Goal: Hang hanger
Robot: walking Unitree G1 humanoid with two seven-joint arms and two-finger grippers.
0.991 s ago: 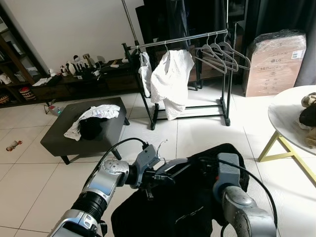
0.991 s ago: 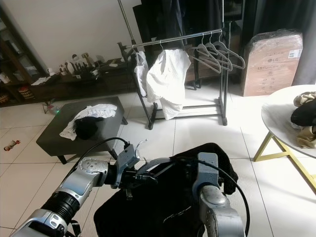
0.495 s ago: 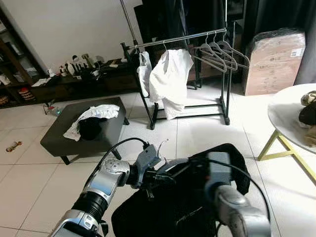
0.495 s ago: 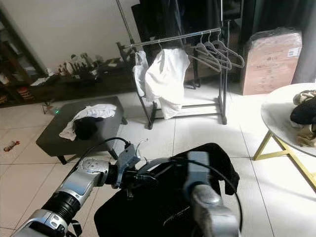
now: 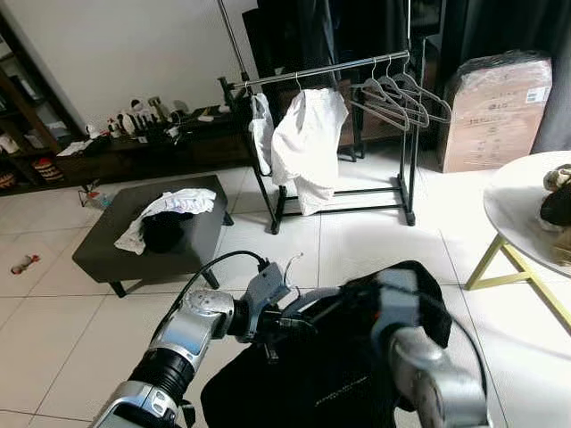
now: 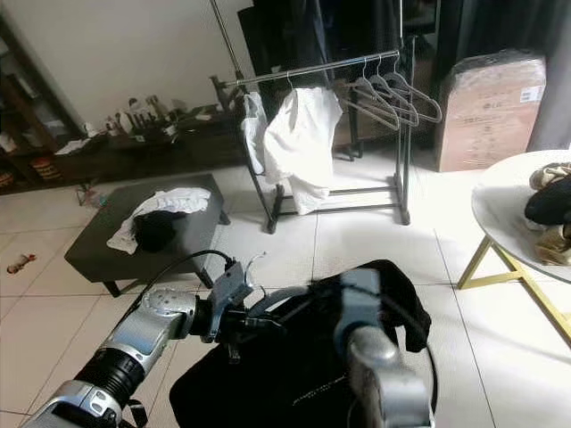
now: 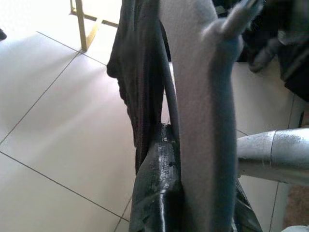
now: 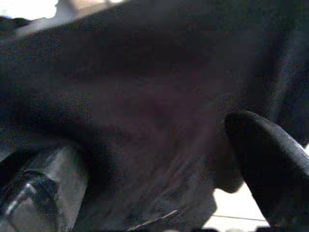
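In the lower centre of the head views the left gripper (image 5: 284,323) is clamped on the neck of a grey hanger (image 5: 308,301), whose metal hook (image 5: 290,260) curls up just above the wrist; a black garment (image 5: 312,374) is draped over the hanger and fills the lower middle of the frame. The left wrist view shows the hanger's grey arm (image 7: 205,121) pinched against a black finger (image 7: 157,193), with the dark cloth hanging beside it. The right gripper (image 8: 263,169) is buried in the black cloth at the lower right, and I cannot tell how far its fingers are spread. Open white tiled floor (image 5: 357,241) lies between the robot and the clothes rail (image 5: 330,67) at the upper centre, where a white shirt (image 5: 303,143) hangs left of several empty hangers (image 5: 397,94). A dark bench (image 5: 152,236) with white and black clothes sits at the middle left, apart from the rail's foot. At the right edge a round white desk (image 5: 517,209) on gold legs juts in. A wrapped cardboard box (image 5: 495,111) at the upper right bears an LG label.
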